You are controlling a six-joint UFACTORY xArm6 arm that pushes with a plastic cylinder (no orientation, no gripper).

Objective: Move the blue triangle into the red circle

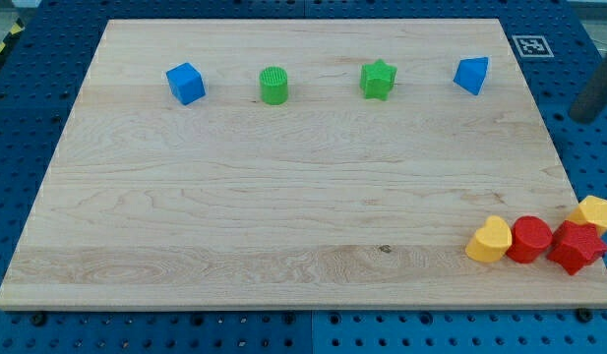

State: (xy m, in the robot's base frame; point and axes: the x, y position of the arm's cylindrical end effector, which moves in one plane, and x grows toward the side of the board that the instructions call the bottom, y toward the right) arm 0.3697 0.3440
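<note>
The blue triangle (pixel 471 75) sat at the board's (pixel 283 216) top right, well apart from the red circle (pixel 529 239) at the bottom right, wedged between a yellow heart (pixel 489 240) and red star (pixel 576 247); my tip was in view at the right edge, just off the board

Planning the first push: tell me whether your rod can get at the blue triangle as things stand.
Probably yes. The blue triangle sits alone near the board's top right, nothing touching it; the green star is well to its left. My tip is visible at the right edge, just off the board.
</note>
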